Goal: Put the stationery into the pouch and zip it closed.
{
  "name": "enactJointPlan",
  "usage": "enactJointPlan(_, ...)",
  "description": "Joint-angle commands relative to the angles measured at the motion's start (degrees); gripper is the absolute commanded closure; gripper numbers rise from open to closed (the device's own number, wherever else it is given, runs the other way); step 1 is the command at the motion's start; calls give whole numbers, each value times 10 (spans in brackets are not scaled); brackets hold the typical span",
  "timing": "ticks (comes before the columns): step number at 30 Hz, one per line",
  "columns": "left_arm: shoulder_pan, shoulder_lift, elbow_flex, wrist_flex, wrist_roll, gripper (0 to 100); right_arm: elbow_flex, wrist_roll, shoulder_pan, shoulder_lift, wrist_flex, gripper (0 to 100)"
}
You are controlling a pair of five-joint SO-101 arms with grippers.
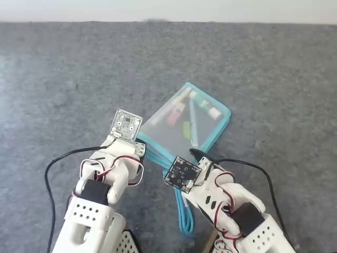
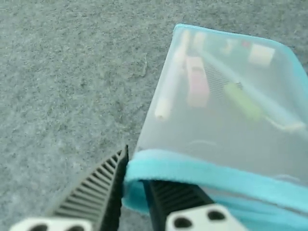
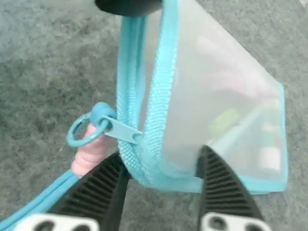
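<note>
Hand: two black ridged fingers, closed narrowly with the teal edge band between them.
Pouch: translucent with teal trim, lying on the surface and stretching away from the hand.
Edge band: thick teal strip along the pouch's near side.
Contents: a white stick, a pink piece beside it, a green marker and a white block at the far end.
Surface: grey and felt-like.
</note>
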Motion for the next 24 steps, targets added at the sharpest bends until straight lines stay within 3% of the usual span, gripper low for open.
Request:
enactJointPlan(1, -5, 0, -36, 1, 11, 990, -48, -7, 7, -7, -14, 960)
enactJointPlan(7, -6, -1, -44, 1, 10, 978, -112, -5, 55, 1, -14, 991)
enactJointPlan(13, -7, -2, -130, 103, 11, 794, -124, -4, 116, 143, -108, 991)
enactJointPlan(20, -125, -36, -167, 130, 11, 786, -244, -18, 153, 367, -174, 991)
enactJointPlan(24, -98, -156, -162, 200, -11, 786, -348, -65, 155, 484, -170, 991)
